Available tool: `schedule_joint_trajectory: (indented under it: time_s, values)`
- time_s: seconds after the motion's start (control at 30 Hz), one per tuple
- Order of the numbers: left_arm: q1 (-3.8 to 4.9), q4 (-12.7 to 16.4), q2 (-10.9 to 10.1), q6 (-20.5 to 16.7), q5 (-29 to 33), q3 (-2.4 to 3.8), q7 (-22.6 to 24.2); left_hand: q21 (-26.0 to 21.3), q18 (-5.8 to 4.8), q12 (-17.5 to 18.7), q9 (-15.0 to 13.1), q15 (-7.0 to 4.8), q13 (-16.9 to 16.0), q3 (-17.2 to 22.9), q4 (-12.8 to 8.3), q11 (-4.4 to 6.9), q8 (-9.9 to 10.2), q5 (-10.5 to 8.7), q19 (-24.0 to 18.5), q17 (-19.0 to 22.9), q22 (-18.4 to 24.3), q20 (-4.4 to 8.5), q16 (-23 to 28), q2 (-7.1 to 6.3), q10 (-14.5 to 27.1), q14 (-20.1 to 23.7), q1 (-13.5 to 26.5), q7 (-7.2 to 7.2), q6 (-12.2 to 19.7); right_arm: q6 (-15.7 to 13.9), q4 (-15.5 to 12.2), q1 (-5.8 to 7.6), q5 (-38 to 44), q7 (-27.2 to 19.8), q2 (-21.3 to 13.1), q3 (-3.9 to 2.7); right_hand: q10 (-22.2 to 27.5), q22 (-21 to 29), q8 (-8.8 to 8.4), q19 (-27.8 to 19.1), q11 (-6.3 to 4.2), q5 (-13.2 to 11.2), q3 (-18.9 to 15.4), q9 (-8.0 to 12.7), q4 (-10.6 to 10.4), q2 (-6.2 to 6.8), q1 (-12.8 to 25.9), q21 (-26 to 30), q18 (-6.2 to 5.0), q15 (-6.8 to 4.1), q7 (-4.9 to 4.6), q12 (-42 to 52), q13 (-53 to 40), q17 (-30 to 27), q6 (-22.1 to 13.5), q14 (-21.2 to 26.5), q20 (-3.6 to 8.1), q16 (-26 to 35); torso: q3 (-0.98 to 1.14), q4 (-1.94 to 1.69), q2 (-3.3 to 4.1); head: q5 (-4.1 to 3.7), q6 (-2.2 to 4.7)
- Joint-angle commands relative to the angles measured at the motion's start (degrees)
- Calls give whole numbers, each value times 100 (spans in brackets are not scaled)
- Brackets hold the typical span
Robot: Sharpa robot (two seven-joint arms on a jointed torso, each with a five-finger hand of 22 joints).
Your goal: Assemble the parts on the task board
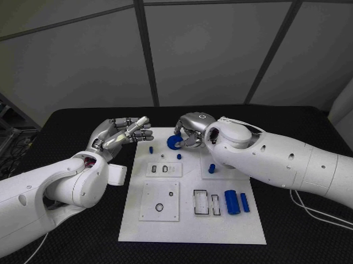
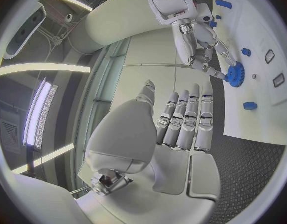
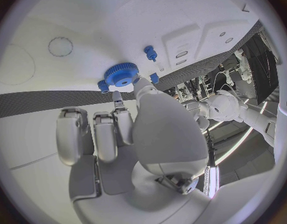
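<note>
Right robot hand [image 1: 190,130] pinching a blue gear [image 1: 174,142] at the far end of the board [image 1: 190,231] (gear teeth plain in the right wrist view [image 3: 121,75]). Left robot hand [image 1: 122,132] empty, fingers extended side by side, hovering at the board's far left corner. Beyond: small blue pegs [image 1: 152,149], two blue cylinders [image 1: 237,202] lying near the board's right edge, black bench [image 1: 65,124].

The head view is evenly lit and rather dim, with soft shadows under both arms on the black textured worktop [image 1: 73,118]. The flat white rectangular task board [image 1: 192,225] is bright but not glaring. Both wrist views bend straight edges strongly; long ceiling light strips [image 2: 44,67] glare there.
</note>
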State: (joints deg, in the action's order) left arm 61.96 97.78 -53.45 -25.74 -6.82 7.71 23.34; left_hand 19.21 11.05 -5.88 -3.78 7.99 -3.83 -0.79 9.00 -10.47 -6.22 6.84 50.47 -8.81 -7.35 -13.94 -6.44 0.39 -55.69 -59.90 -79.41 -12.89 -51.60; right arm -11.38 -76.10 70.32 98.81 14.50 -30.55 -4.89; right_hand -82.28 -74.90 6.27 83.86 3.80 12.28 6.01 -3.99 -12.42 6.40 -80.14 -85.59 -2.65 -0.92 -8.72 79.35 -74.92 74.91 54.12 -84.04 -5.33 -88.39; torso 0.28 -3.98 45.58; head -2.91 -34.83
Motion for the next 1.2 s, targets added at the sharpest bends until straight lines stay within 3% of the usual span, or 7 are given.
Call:
schedule_joint_trajectory:
  time_s: [0.03, 0.47, 0.63, 0.73, 0.83, 1.0, 1.2]
  values:
    - [8, 3, 2, 54, -37, 4, 17, -16, -62, 22, 5, 3, 8, 8, -40, -12, 21, -12, 40, -7, 7, -16, 10, 37, 29, -8, -41, -30, 3, 13, -34, 12, 1, 23, -13, -3, 21, -503, -22, 75, 6, -39, -27, 2, -8, 18, 31, -11, 56, 56, -7, -7, -376, 1122, -45, -513, -44, -17, 1, 4, -1, 4, 2]
    - [8, -8, 8, 52, -37, 4, 17, -16, -62, 22, 5, 3, 8, 8, -40, -12, 21, -12, 40, -7, 7, -16, 10, 37, 29, -8, -41, -30, 3, -77, -49, 12, -6, 47, -54, -3, 43, -507, -72, 76, 27, -53, -77, -12, -171, 45, 254, -11, 56, 75, -26, -36, -351, 1128, -96, -513, -64, -18, -2, 2, -2, -11, 18]
    - [7, -23, 8, 57, -37, 4, 18, -16, -62, 22, 5, 3, 8, 8, -40, -12, 21, -12, 40, -7, 7, -16, 10, 37, 29, -8, -41, -30, 3, -691, -286, 8, -267, -154, -348, -5, 15, -516, -64, 81, 30, -171, -105, -33, -322, 101, 410, -15, 57, 79, -25, -2, -389, 1130, -59, -514, -71, -18, 4, 3, -7, -28, 45]
    - [7, -34, -8, 61, -37, 4, 20, -18, -62, 28, 4, 4, 8, 11, -48, -13, 25, -10, 39, -10, 9, -17, 18, 47, 29, -8, -47, -30, 3, -1155, -519, 6, -750, -503, -701, -5, 30, -490, -51, 66, 26, -83, -47, -44, -289, 59, 327, -3, 51, 76, -24, -24, -369, 1100, -26, -507, -70, -6, 12, 34, -19, -24, 75]
    - [7, -41, -28, 68, -37, 4, 22, -19, -62, 29, 4, 5, 8, 12, -51, -13, 26, -10, 39, -12, 10, -17, 21, 50, 29, -8, -48, -30, 3, -1334, -712, 6, -1396, -891, -1107, -4, 99, -361, -57, -8, 22, 38, 23, -48, -189, 30, 176, 57, 24, 73, -24, -113, -289, 1001, -19, -482, -67, 36, 18, 77, -34, -34, 104]
    - [7, -63, -48, 78, -37, 4, 22, -20, -62, 29, 4, 4, 7, 12, -54, -12, 26, -10, 39, -13, 11, -17, 22, 52, 25, -10, -50, -29, 0, -1172, -879, 7, -2329, -1409, -1758, -1, 210, -146, -108, -133, -3, 84, 75, -40, -17, 61, -38, 167, -21, 52, 6, -257, -166, 822, -75, -438, -54, 119, 53, 164, -61, -46, 147]
    - [7, -102, -18, 89, -37, 3, 25, -20, -62, 29, 4, 4, 7, 12, -54, -12, 26, -10, 39, -13, 11, -17, 22, 52, 25, -10, -50, -29, 0, -968, -835, 5, -2778, -1749, -2239, 2, 225, -96, -149, -161, -46, 406, -14, -37, 87, 119, -115, 201, -30, 14, 53, -288, -150, 819, -107, -439, -21, 130, 88, 186, -67, -149, 189]
